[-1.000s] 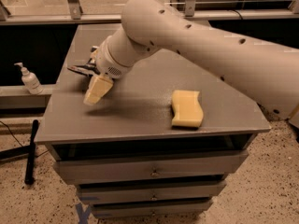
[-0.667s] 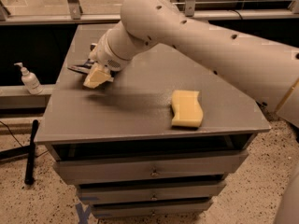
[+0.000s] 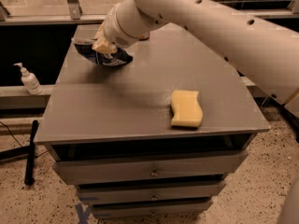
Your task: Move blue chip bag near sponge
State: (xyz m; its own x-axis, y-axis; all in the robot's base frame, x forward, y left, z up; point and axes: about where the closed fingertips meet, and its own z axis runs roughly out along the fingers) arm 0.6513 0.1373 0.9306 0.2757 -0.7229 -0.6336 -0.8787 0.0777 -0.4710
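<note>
The blue chip bag is a crumpled dark-blue foil bag held up in my gripper above the grey table top near its left edge, towards the back. My gripper is on the end of the big white arm and sits right over the bag, its cream fingers holding the bag's top. The pale yellow sponge lies flat near the table's front right, well apart from the bag and the gripper.
The table has drawers under its front edge. A white pump bottle stands on a ledge to the left. A black pole leans at the lower left. A brown can shows partly behind the arm at the back.
The gripper has moved away from the table's front towards the back left, and now holds the blue chip bag up above the table. The sponge has not moved.
</note>
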